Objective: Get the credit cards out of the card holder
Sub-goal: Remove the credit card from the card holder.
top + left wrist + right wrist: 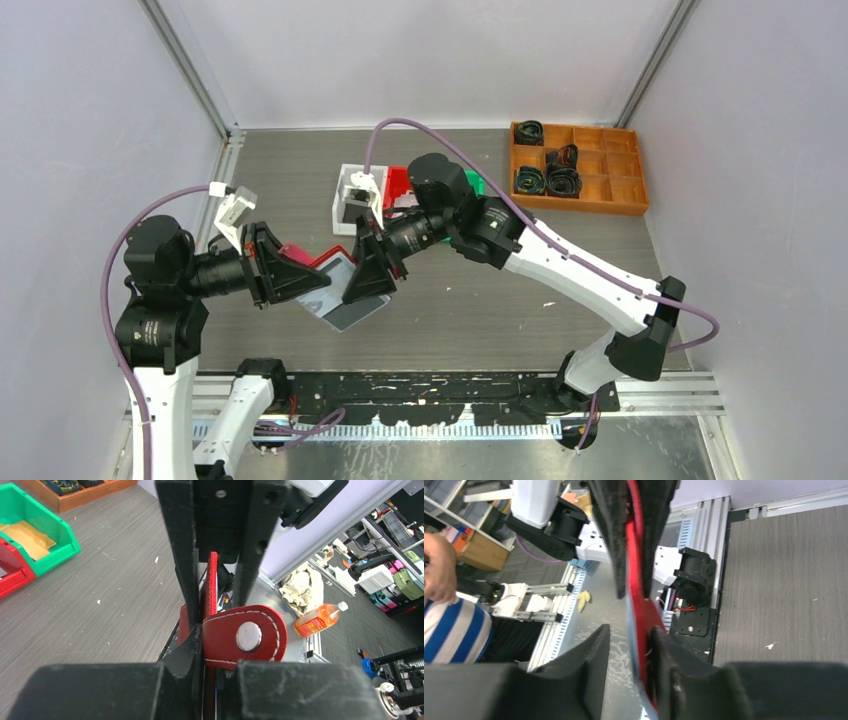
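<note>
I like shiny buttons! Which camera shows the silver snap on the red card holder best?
The left wrist view: the snap sits big and clear on the red tab of the card holder. The top view shows the holder small and far off, no snap visible. The right wrist view shows just its thin red edge.

Grey wood-grain table [520, 300], pale walls [80, 120]

So the card holder [340, 300] is up above the bench [480, 300], left of middle, with the left gripper [300, 280] on its left and the right gripper [368, 275] on its right. A row of bins [341, 205] sits behind them, and the compartment tray [575, 207] is in the far right corner.
</note>
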You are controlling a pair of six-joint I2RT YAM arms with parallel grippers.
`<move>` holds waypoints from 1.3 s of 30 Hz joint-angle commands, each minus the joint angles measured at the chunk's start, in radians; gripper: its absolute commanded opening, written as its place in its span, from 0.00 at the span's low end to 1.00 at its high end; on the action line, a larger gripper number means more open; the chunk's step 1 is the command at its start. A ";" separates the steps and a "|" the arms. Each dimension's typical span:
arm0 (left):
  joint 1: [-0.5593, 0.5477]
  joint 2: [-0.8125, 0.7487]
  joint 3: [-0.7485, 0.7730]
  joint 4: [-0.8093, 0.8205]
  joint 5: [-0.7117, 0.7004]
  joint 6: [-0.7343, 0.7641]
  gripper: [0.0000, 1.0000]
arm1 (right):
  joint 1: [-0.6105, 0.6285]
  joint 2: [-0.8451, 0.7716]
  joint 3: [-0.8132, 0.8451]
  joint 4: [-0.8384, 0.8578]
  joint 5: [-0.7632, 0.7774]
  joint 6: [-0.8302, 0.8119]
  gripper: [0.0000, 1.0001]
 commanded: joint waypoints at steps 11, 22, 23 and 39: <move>0.000 -0.007 0.017 0.018 -0.069 -0.049 0.38 | -0.057 -0.077 -0.197 0.573 0.258 0.356 0.01; -0.001 -0.064 -0.116 0.288 -0.098 -0.386 0.30 | -0.089 -0.174 -0.564 1.290 0.542 0.732 0.01; -0.001 -0.067 -0.123 0.290 -0.106 -0.395 0.27 | -0.082 -0.172 -0.580 1.314 0.560 0.743 0.01; -0.001 -0.012 0.010 -0.070 0.033 0.080 0.00 | -0.091 -0.135 -0.217 0.498 0.116 0.260 0.60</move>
